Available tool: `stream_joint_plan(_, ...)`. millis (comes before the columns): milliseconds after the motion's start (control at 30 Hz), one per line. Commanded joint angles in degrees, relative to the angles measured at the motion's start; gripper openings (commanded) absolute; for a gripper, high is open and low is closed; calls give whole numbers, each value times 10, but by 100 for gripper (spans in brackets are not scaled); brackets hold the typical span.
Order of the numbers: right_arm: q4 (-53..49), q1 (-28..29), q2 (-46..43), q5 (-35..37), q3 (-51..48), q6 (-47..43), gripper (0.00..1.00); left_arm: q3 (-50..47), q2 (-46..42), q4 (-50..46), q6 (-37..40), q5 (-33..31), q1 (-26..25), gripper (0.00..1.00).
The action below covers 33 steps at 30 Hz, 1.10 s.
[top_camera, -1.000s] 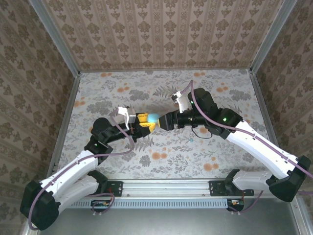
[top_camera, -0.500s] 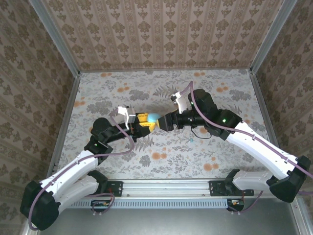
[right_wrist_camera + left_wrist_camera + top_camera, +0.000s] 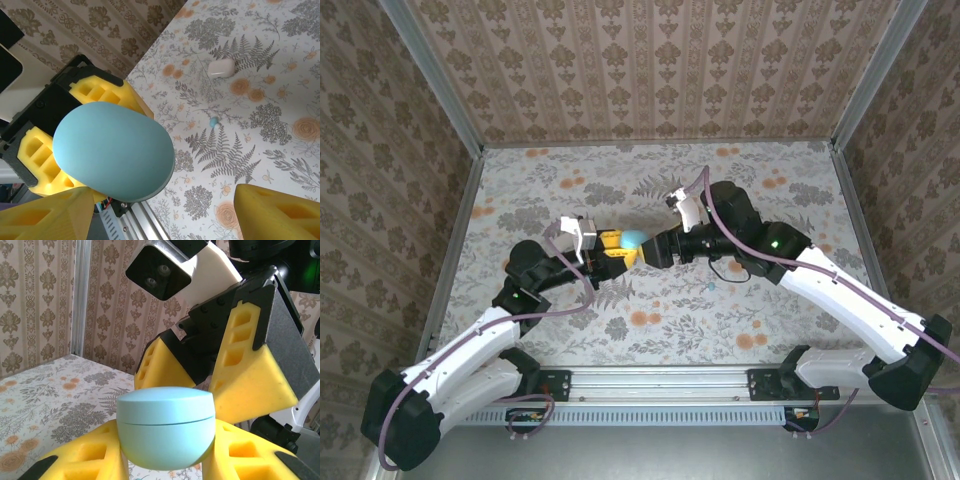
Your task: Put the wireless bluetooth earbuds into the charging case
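Observation:
The charging case [image 3: 633,240] is a teal-blue rounded shell with its lid down [image 3: 165,427]. My left gripper [image 3: 620,248] is shut on its lower half and holds it above the table between yellow fingers [image 3: 85,460]. My right gripper [image 3: 650,248] faces it, open, with one yellow finger [image 3: 167,365] on each side of the case [image 3: 114,151]; I cannot tell if they touch it. One tiny teal earbud [image 3: 214,121] lies on the floral tabletop [image 3: 711,286]. A pale whitish piece [image 3: 221,67] lies farther off.
Patterned walls and metal posts [image 3: 455,120] enclose the floral table [image 3: 770,330]. The rail [image 3: 660,380] carrying both arm bases runs along the near edge. Printed orange flowers [image 3: 642,318] dot the surface.
The right arm has edged slightly to the left, toward the held case. The left arm and the case have stayed put.

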Motion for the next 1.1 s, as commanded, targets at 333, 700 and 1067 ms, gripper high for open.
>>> stream_joint_plan(333,3,-30,16,26,29,30,77,-8,-17,18,2,17,1,23)
stream_joint_plan(700,57,-33,14,-42,-6,133,79,-10,-18,21,15,4,1,24)
stream_joint_plan(1067,166,-33,16,-95,-74,269,80,-12,-15,60,18,-24,0,24)
